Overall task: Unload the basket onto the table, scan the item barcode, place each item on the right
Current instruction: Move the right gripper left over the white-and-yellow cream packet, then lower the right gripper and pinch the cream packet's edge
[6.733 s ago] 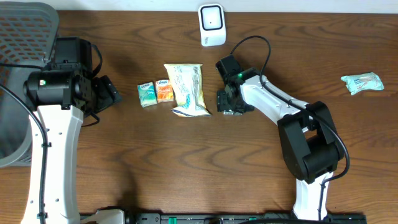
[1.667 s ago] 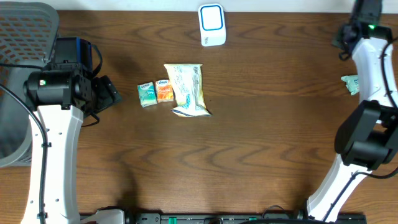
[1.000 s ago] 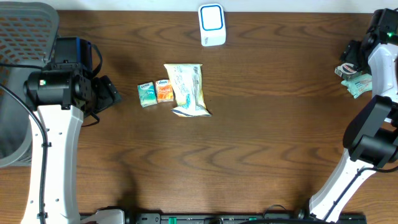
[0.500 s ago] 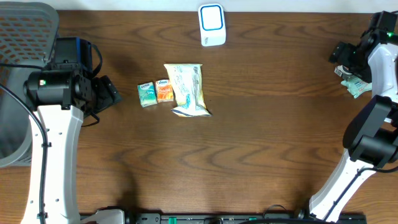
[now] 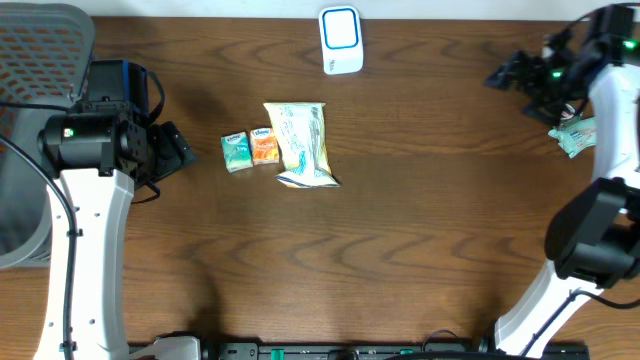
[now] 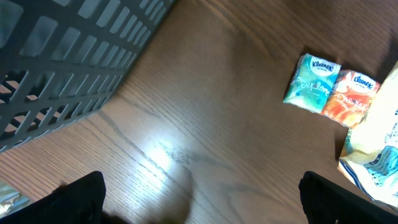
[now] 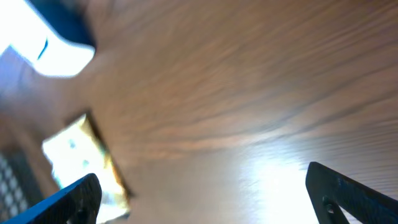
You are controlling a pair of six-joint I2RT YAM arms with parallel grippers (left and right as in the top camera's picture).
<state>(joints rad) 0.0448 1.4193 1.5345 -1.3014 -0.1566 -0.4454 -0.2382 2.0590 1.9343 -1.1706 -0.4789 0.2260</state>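
- On the dark brown wood-grain worktop (image 5: 420,240), a cream printed pouch (image 5: 300,143) lies below the white box-shaped scanner (image 5: 341,40).
- A grey mesh basket (image 5: 45,50) stands far left.
- The left pincer (image 5: 186,150) and right pincer (image 5: 497,78) gape apart, empty.
- The right pincer has swung left, away from the pale green packet (image 5: 582,135).

I am looking over a dark brown wood-grain table (image 5: 420,200): a teal tissue pack (image 5: 236,152), an orange tissue pack (image 5: 264,147), a cream pouch (image 5: 301,143) printed in blue, a white scanner (image 5: 341,40) glowing blue.
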